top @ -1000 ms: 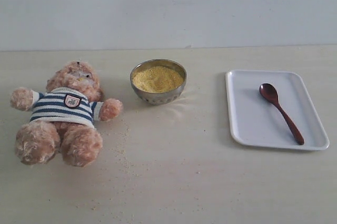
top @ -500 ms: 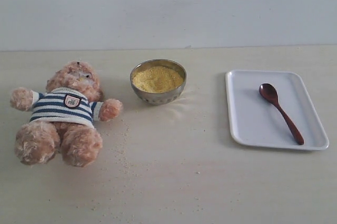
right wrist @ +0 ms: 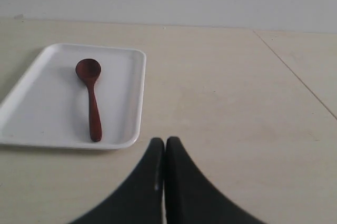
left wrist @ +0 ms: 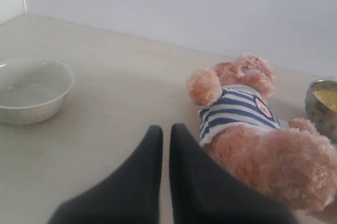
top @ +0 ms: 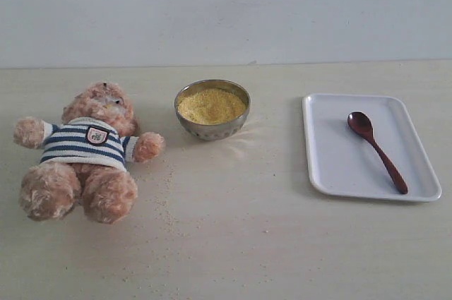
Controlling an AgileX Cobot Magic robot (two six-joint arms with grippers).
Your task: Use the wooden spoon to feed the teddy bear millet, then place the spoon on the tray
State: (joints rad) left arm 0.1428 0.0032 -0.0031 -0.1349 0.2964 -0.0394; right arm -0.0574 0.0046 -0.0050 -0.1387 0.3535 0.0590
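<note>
In the exterior view the teddy bear [top: 83, 152] is lying on its back at about 9 o'clock on the worktop [top: 247, 243], its head pointing toward 12 o'clock and its legs toward 6 o'clock. The millet [top: 211, 106] is filling a small steel bowl [top: 212, 129] that is standing at roughly 11 o'clock from the middle, near the bear's outstretched paw but not touching it. Stray grains [top: 167, 190] are lying scattered on the worktop from the bear's 3 o'clock to its 5 o'clock side. The tray [top: 339, 166] is resting flat at 3 o'clock, well apart from the bowl. The wooden spoon [top: 376, 150] is lying inside it (oval end toward 11 o'clock, handle running to 5 o'clock), and nothing is touching it.

The left tool [left wrist: 165, 132] is hanging near the bear's striped flank, its two dark fingers drawn together with only a thin sliver between them, gripping nothing. A pale round dish [left wrist: 37, 110] is sitting on the worktop well apart from it, on the side away from the bear; whether it is holding anything is hard to tell from this angle. The right tool [right wrist: 165, 144] is hanging over bare worktop near the tray's corner, fingers pressed together and holding nothing, with the spoon lying apart from it.
</note>
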